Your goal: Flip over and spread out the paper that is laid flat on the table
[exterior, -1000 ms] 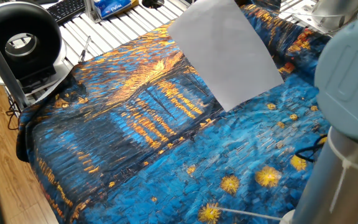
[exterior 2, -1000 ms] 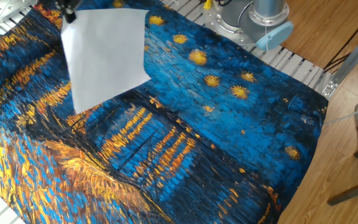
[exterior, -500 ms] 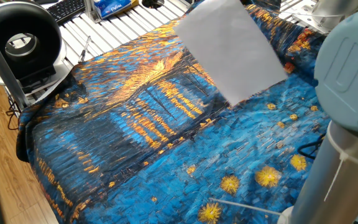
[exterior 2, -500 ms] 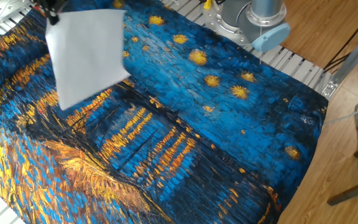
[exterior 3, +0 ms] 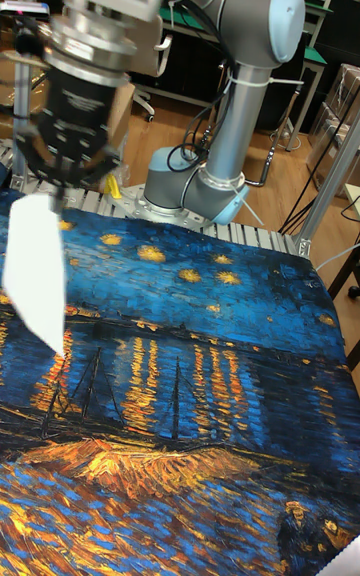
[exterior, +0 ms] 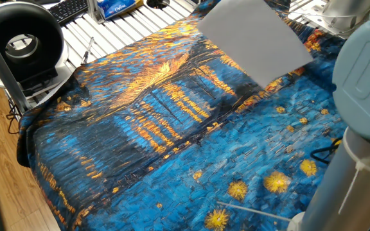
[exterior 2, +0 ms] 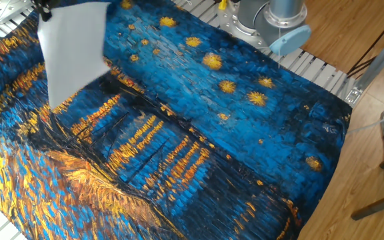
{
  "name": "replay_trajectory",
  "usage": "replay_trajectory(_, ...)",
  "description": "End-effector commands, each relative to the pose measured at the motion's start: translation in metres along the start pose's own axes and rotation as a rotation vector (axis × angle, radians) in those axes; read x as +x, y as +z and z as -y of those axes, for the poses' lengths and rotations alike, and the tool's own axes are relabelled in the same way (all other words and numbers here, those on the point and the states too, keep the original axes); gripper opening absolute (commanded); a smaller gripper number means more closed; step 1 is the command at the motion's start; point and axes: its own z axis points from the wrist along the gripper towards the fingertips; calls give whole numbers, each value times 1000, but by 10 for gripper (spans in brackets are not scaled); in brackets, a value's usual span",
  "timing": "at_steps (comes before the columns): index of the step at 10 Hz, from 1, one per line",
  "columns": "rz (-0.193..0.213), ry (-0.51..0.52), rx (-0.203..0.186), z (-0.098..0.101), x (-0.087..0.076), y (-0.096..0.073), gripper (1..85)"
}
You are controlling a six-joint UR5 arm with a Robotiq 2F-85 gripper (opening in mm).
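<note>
The paper [exterior 3: 35, 271] hangs in the air from its top edge, tilted, with its lower corner just over the blue and orange cloth of the table [exterior 3: 200, 356]. My gripper [exterior 3: 52, 196] is shut on that top edge, near the cloth's left side in the tall view. In the other fixed view the paper [exterior 2: 72, 50] is at the top left, and only a dark bit of the gripper [exterior 2: 45, 9] shows at the frame edge. In one fixed view the paper [exterior: 255, 40] floats over the far part of the table [exterior: 140, 128]; the gripper is cut off there.
A black round fan [exterior: 21, 42] and a keyboard [exterior: 69, 9] sit on the white slatted surface [exterior: 108, 32] beyond the cloth. The arm's base [exterior 2: 272, 20] stands at the cloth's edge. An arm link [exterior: 358, 128] fills the right foreground. Wooden floor surrounds the table.
The gripper has carried the hanging paper sideways across the cloth: leftwards in the other fixed view, rightwards in one fixed view. The sheet still hangs from the same edge.
</note>
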Motion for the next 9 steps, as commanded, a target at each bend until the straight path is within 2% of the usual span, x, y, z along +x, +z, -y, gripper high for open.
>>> replay_trajectory(1,47,158,-62,-64,-18,15,10)
replay_trajectory(2,63,180,-72,-77,-23,24,10)
replay_trajectory(5,98,198,-60,-86,-33,36,10)
replay_trajectory(6,78,218,-51,-88,-31,36,10)
replay_trajectory(9,75,259,-83,-106,-36,31,10)
